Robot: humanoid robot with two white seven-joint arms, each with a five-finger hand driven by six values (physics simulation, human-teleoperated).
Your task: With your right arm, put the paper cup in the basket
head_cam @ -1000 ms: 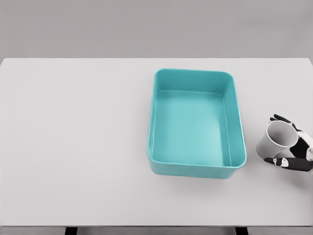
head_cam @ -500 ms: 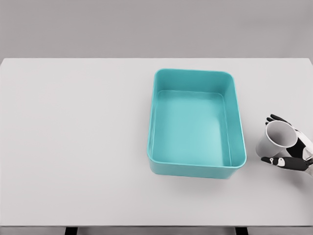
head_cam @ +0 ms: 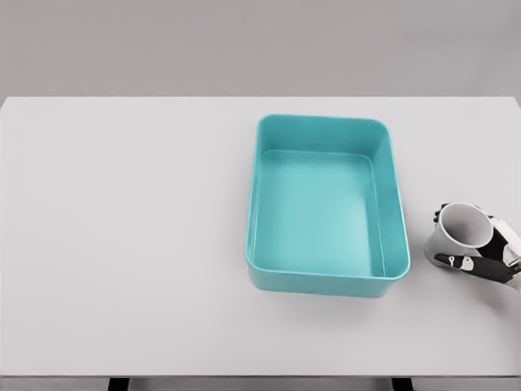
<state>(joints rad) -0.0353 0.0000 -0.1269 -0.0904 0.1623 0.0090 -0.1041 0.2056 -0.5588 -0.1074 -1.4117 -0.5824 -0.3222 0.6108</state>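
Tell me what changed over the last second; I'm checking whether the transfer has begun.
The right hand, open around the paper cup before, closed on it and nudged it slightly left toward the basket, and the cup sits a little lower in the picture. The basket stayed where it was, holding nothing.

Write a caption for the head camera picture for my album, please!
The right robot hand grips a tilted white paper cup beside the empty teal basket on a white table.

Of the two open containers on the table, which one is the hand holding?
The white paper cup at the right edge: the right hand wraps its fingers around it. The teal basket, larger and rectangular, stands untouched beside it.
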